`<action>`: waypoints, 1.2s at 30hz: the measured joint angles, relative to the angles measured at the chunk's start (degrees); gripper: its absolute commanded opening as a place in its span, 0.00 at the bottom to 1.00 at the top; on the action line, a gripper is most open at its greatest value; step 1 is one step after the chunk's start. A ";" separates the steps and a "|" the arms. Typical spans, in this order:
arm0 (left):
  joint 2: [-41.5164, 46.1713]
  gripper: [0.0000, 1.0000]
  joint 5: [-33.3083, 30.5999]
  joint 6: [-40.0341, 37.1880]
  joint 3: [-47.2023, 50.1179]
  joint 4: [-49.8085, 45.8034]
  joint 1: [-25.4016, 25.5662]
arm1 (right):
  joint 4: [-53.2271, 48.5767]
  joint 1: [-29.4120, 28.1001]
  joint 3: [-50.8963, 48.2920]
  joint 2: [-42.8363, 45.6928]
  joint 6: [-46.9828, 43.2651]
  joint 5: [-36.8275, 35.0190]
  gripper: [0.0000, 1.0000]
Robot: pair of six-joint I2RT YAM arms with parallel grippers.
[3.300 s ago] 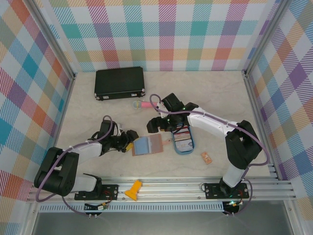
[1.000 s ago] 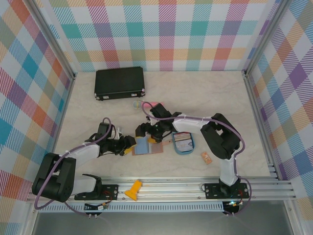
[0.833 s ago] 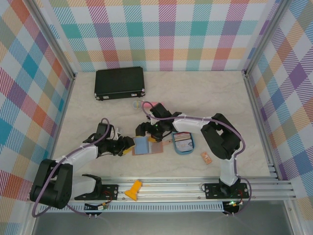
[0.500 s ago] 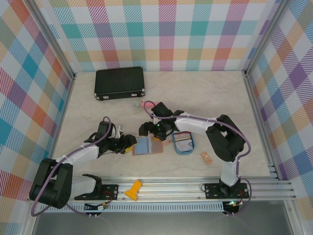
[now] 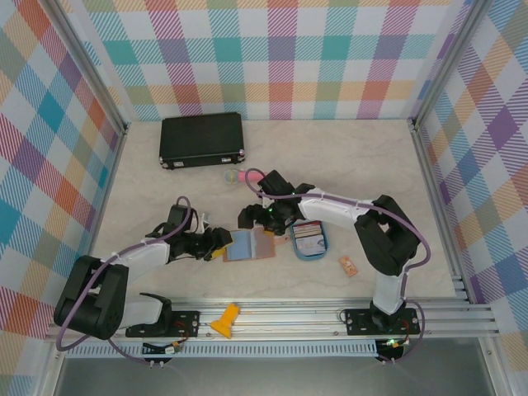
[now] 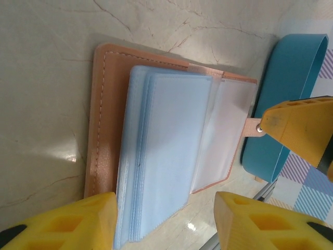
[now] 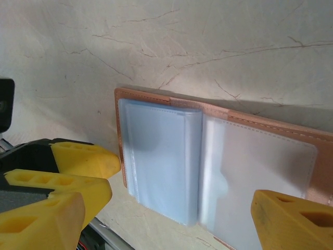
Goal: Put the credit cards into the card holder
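Marbled tabletop point(image 5: 330, 165) is bearing square pink-leather card holder point(image 5: 247, 245), glossy sleeves point(image 6: 166, 135) fanning; left gripper point(image 6: 164, 203) standing half-spread and empty, right gripper point(image 7: 169, 208) gaping wide.

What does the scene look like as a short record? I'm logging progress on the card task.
card holder: lying open, visible sleeves empty
credit cards: in blue tray beside the holder
left gripper: open, at holder's edge
right gripper: open, above holder
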State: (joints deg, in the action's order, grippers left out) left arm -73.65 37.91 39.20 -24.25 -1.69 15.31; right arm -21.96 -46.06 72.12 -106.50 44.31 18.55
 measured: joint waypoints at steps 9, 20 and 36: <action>-1.60 0.53 0.00 0.00 -0.02 2.08 0.76 | 0.02 0.04 0.02 -3.23 0.04 0.42 0.84; -2.40 0.56 -1.16 -0.79 -0.98 0.76 1.55 | 0.52 0.72 0.02 -4.15 0.68 1.88 0.83; 8.85 0.55 -12.70 -4.70 -10.93 -24.76 -5.79 | -16.26 -8.17 20.96 -7.58 -1.90 -13.81 0.85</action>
State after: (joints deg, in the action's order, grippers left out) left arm -64.79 25.21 34.50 -35.18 -26.46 9.52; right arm -38.22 -54.24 93.08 -114.08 42.41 4.73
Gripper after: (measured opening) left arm 0.539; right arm 0.837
